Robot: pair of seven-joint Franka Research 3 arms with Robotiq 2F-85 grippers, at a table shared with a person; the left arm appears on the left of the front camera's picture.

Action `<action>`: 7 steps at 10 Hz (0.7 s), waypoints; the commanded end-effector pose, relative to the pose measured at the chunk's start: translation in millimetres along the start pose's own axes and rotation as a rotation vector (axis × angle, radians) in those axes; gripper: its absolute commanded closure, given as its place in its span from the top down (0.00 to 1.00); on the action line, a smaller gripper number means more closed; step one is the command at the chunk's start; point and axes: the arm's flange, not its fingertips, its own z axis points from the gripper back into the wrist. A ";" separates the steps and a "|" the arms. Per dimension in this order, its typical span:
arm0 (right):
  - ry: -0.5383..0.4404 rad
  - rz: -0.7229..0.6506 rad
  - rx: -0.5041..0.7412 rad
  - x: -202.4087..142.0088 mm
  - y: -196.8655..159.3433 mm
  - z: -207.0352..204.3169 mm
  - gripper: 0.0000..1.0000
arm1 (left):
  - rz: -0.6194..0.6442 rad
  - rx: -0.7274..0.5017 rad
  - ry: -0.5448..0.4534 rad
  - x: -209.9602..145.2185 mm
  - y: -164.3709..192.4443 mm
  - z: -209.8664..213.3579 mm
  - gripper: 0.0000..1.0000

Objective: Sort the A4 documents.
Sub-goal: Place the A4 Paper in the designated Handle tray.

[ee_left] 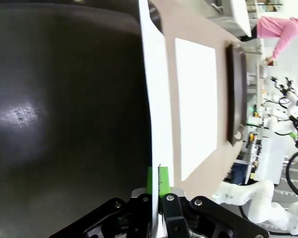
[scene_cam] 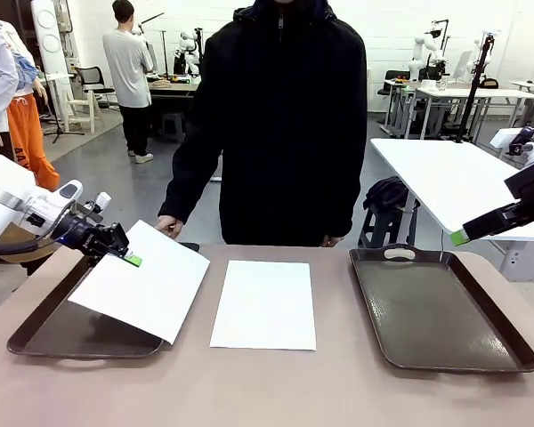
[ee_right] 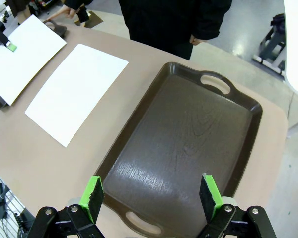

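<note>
The left sheet [scene_cam: 142,280] and middle sheet [scene_cam: 265,304] are plain white. The left tray [scene_cam: 71,334] and right tray [scene_cam: 440,307] are dark brown. The table [scene_cam: 267,387] is light brown. The left gripper [scene_cam: 130,259] and right gripper [ee_right: 150,192] are black with green pads. The jacket [scene_cam: 280,124] is black.

Front view faces across table [scene_cam: 338,391]; both wrists share middle sheet [scene_cam: 264,304].

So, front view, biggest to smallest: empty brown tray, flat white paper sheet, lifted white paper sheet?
1. Empty brown tray
2. Lifted paper sheet and flat paper sheet: too alike to rank, one is tilted.
</note>
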 end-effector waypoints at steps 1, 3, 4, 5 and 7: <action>0.000 -0.005 0.011 -0.9 -1.2 -1.8 1.00 | 0.040 0.092 0.006 -7.2 5.4 10.9 0.01; 0.000 -0.005 0.011 -0.9 -1.2 -1.8 1.00 | 0.067 0.165 -0.001 -3.0 17.7 21.8 0.01; 0.000 -0.005 0.011 -0.9 -1.2 -1.8 1.00 | 0.080 0.187 -0.012 -1.5 20.7 27.1 0.01; 0.000 -0.005 0.011 -0.9 -1.2 -1.8 1.00 | 0.084 0.203 -0.022 -0.5 23.4 29.0 0.01; 0.000 -0.005 0.011 -0.9 -1.2 -1.8 1.00 | 0.101 0.247 -0.040 1.3 28.0 26.7 0.01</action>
